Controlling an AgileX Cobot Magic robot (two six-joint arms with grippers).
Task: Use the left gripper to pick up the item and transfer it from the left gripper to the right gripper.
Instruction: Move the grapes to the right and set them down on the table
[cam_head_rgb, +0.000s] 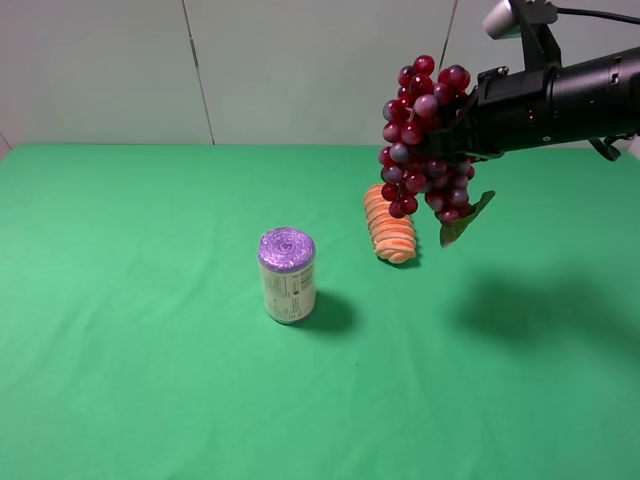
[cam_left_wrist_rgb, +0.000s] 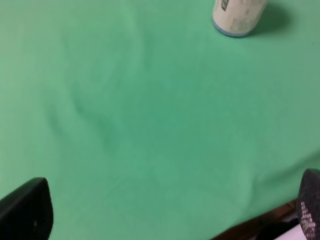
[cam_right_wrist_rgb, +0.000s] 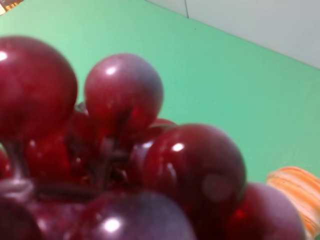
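The item (cam_head_rgb: 420, 140), a curved bunch of dark red and purple grapes with a green leaf at its lower end, hangs in the air at the upper right of the exterior view. My right gripper (cam_head_rgb: 458, 135) is shut on the item, reaching in from the right on a thick black arm. Up close, the grapes (cam_right_wrist_rgb: 125, 160) fill the right wrist view and hide the fingers. My left gripper (cam_left_wrist_rgb: 165, 212) is open over bare green cloth; only two black fingertips (cam_left_wrist_rgb: 25, 207) show at the frame's corners. The left arm is out of the exterior view.
A purple-topped white can (cam_head_rgb: 287, 274) stands upright mid-table, also seen in the left wrist view as the can (cam_left_wrist_rgb: 237, 17). An orange ridged bread-like piece (cam_head_rgb: 389, 226) lies just below the hanging grapes. The green tablecloth (cam_head_rgb: 120, 380) ends at an edge (cam_left_wrist_rgb: 270, 217).
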